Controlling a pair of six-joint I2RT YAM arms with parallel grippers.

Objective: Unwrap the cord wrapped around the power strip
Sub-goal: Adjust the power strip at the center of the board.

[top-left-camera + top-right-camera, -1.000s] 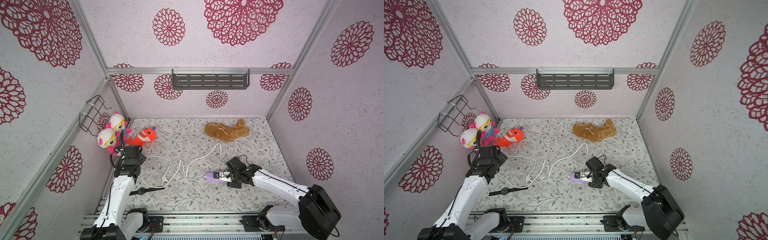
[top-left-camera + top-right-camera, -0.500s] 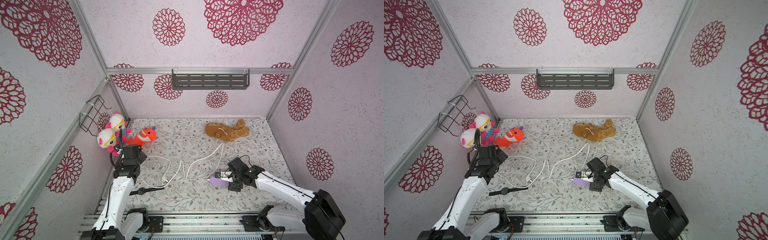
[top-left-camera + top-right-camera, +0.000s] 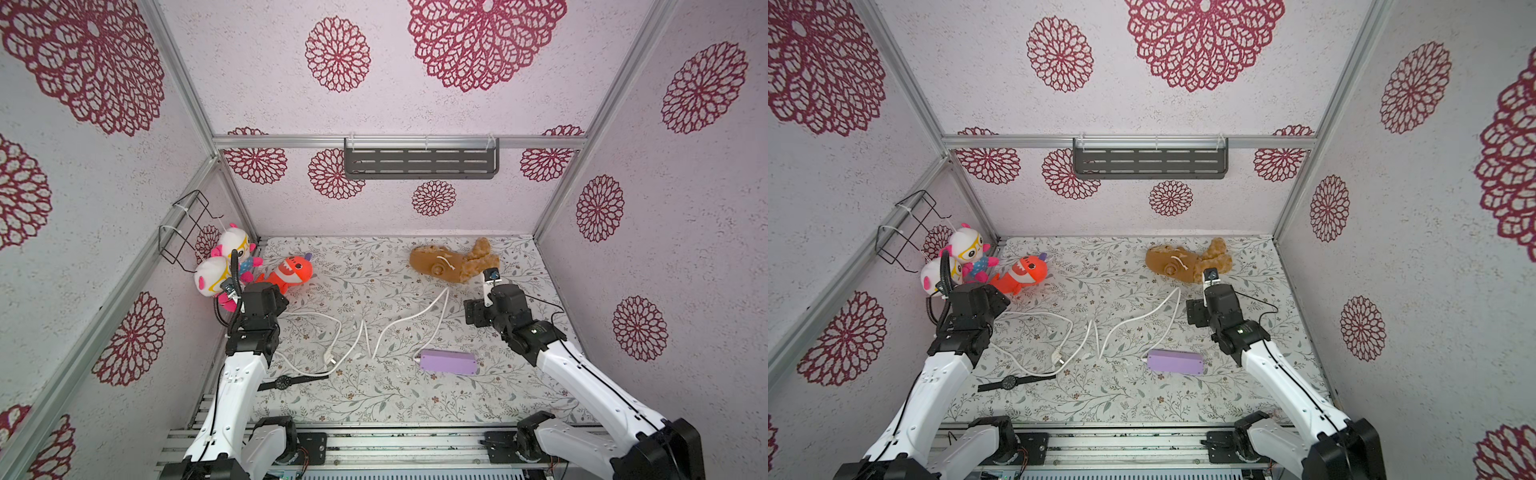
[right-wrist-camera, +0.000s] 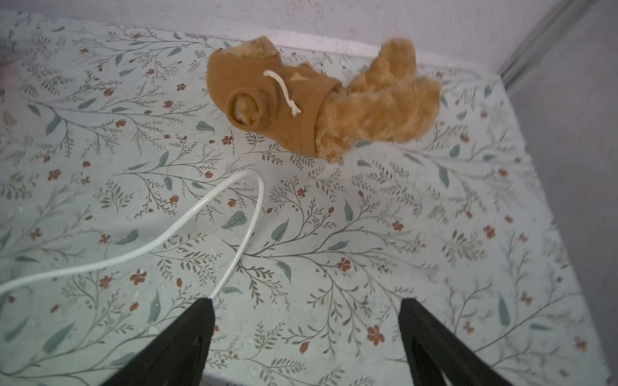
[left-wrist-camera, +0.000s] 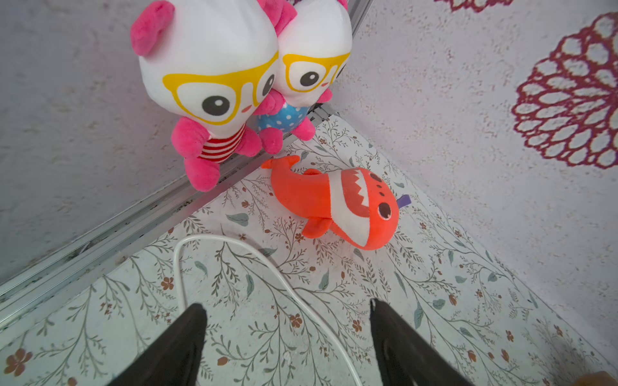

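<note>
A second ago the right pincer [image 4: 305,302] was down at the power strip [image 3: 448,362]. It has since pulled away with its jaws spread wide and empty. The lavender strip now lies alone on the tabletop nearer the robot than that pincer, well apart. The cord [image 5: 214,236] trails loose across the tabletop, passing beside one right finger. The left pincer [image 5: 286,303] has barely moved and gapes a little wider, with the cord running ungripped under its gap. The strip's socket face is hidden, plain back up. The wristwatch [image 3: 286,381] dial is too small to read.
</note>
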